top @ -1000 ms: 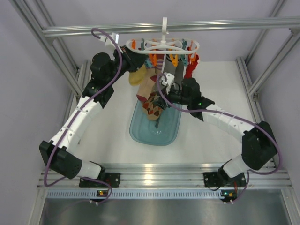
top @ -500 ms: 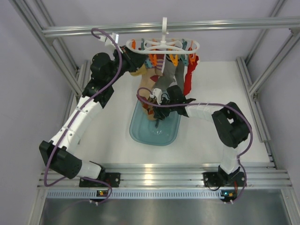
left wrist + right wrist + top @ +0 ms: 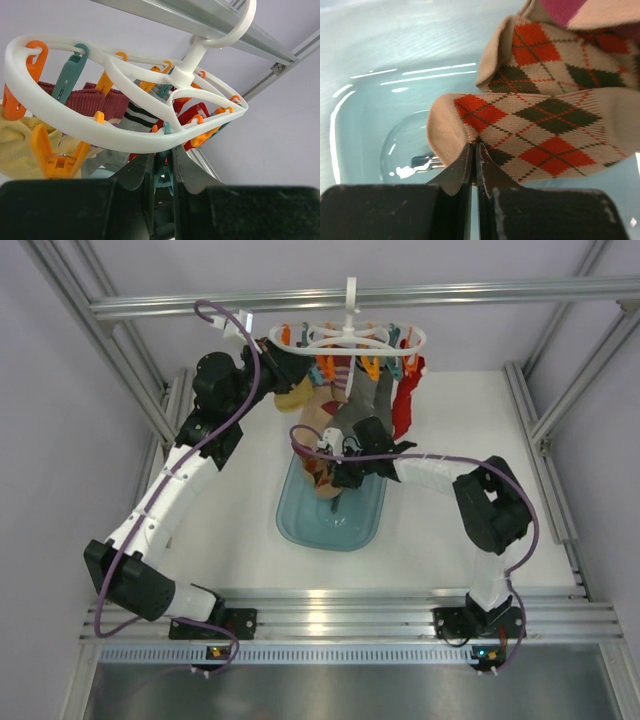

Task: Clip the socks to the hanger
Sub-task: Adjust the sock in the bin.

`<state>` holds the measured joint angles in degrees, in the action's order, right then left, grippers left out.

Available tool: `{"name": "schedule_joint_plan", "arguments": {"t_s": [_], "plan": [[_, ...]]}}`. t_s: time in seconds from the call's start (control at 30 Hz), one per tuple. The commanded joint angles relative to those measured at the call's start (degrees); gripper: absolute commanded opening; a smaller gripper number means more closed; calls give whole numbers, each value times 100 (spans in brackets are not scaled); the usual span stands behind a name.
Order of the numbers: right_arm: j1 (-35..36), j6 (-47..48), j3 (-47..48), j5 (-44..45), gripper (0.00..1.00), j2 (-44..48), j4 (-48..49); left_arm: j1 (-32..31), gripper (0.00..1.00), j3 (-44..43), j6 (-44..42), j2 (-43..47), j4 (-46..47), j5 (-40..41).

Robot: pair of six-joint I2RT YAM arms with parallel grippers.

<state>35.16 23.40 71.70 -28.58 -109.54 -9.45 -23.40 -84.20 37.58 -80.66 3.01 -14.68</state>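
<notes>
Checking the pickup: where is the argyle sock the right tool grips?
In the right wrist view, the argyle sock sits over the blue tray, its near edge pinched in the shut right tool, with a second argyle sock just beyond it.

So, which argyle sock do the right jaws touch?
The nearer argyle sock, lower in the right wrist view: the shut jaws meet its edge. The farther argyle sock lies beyond.

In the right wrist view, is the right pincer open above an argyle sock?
No, the right pincer is shut, its tips pinching the edge of the nearer argyle sock in the blue tray.
</notes>
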Motion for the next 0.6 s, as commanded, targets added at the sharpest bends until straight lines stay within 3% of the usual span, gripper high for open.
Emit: {"name": "schedule_joint_plan", "arguments": {"t_s": [0.0, 0.27, 0.57], "plan": [[-114, -45, 221, -472, 0, 977, -48, 19, 0, -87, -23, -11, 288, -35], [-457, -1073, 423, -1158, 0, 2119, 426, 28, 0, -79, -58, 24, 236, 17], [-457, -2005, 459, -1519, 0, 2709, 901, 28, 0, -131, -49, 15, 218, 9]]}}
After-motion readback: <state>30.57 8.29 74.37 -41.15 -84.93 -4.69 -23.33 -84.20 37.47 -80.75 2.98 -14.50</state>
